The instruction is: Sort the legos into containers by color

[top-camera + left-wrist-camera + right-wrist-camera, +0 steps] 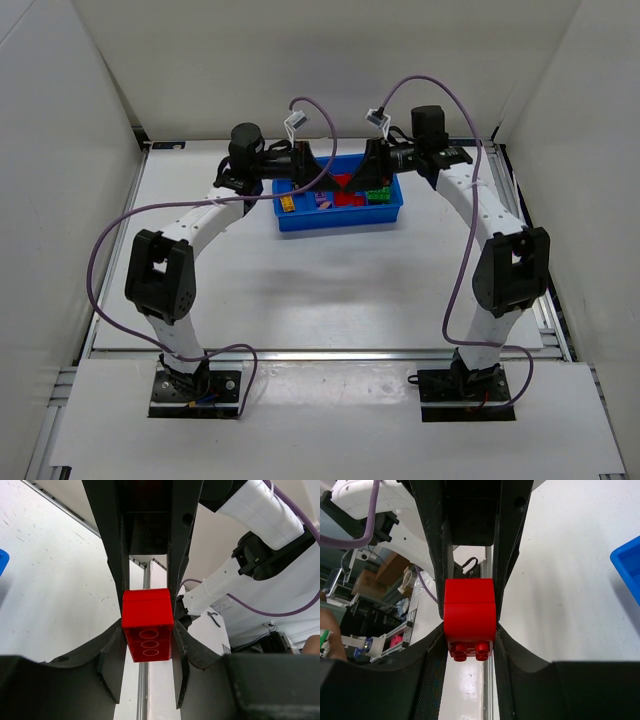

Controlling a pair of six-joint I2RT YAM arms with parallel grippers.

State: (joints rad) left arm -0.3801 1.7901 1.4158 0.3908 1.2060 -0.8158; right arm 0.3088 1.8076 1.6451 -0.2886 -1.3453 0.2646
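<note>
Left gripper point(325, 177) and right gripper point(365, 177) are each clamped on what looks like one shared red brick stack point(148, 630), held over the blue tray point(340, 223); risk: uneven pull or smooth sides let it slip into a wrong-colour compartment.

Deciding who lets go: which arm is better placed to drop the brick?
Right, probably: left pincer and right pincer both clamp the red brick, but red pieces in the tray lie right of centre.

Red lego point(148, 630), bright blue tray point(340, 222) (arms point(205, 225) white, cables point(93, 265) purple).
</note>
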